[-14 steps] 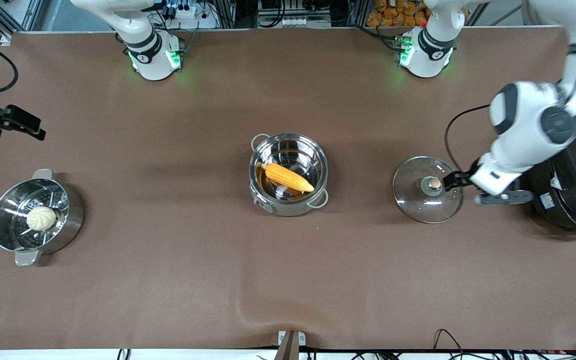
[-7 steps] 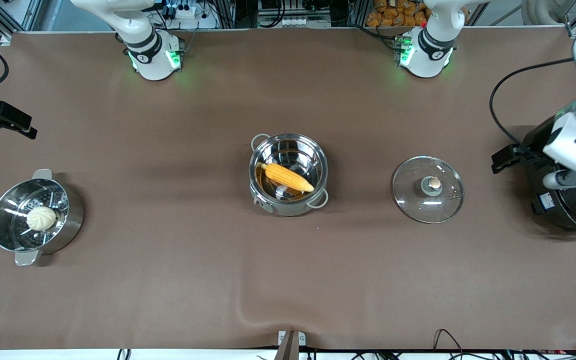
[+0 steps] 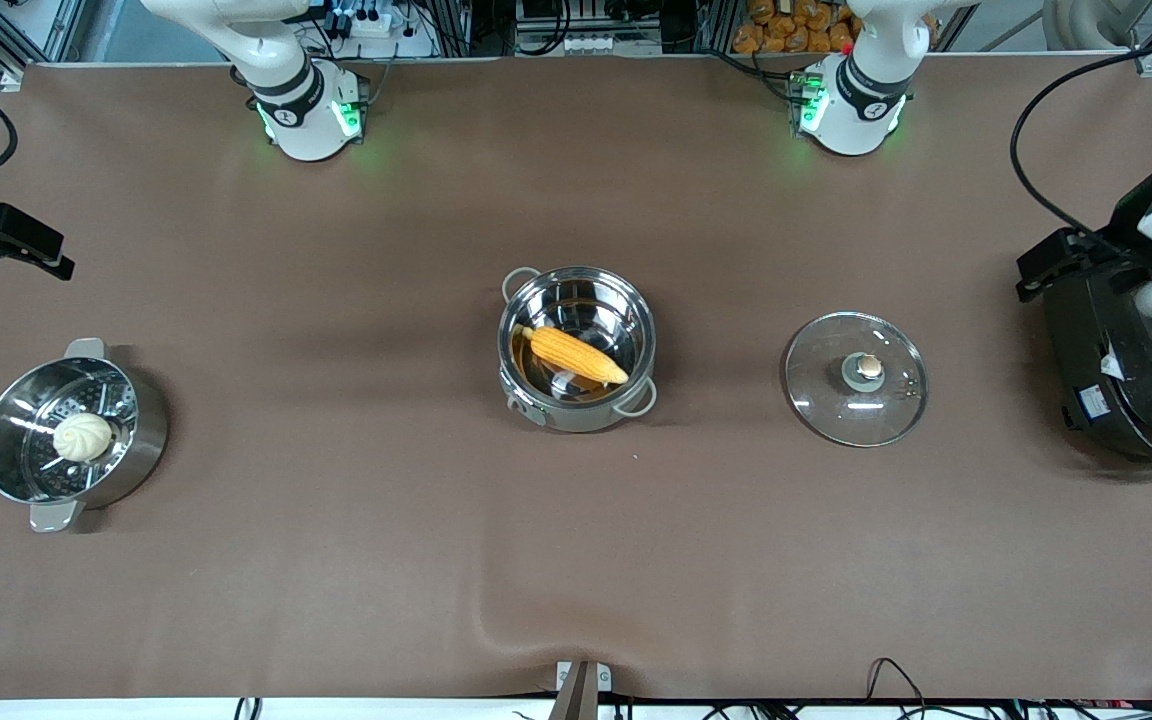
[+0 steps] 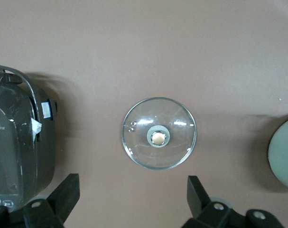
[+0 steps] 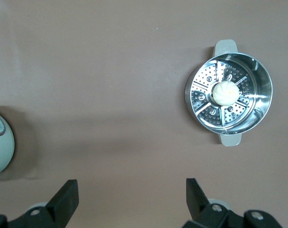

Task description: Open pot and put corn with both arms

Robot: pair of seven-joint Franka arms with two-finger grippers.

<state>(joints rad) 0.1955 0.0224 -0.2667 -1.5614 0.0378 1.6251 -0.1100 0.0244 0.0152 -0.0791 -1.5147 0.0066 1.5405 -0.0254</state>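
The pot (image 3: 577, 270) stands uncovered at the middle of the table, and the corn (image 3: 576, 355) lies slantwise inside it. Its glass lid (image 3: 821, 400) (image 4: 177, 116) lies flat on the cloth beside it, toward the left arm's end, coppery knob (image 3: 869, 367) (image 4: 158, 137) up. My left gripper (image 3: 1041, 270) (image 4: 133, 183) is open and empty, up in the air by the rim of the black rice cooker. My right gripper (image 3: 41, 255) (image 5: 132, 183) is open and empty too, waiting over bare cloth at the right arm's end of the table.
A steel steamer pot (image 3: 141, 440) (image 5: 264, 90) holding a white bun (image 3: 83, 437) (image 5: 224, 93) sits nearer the front camera than my right gripper. The big black rice cooker (image 3: 1136, 390) (image 4: 15, 152) stands at the left arm's end. Two other arms' bases (image 3: 841, 100) stand along the table's back edge.
My left gripper has drawn away from the lid's knob and risen toward the rice cooker. The lid stays on the cloth. My right gripper shifted slightly toward the table's end.
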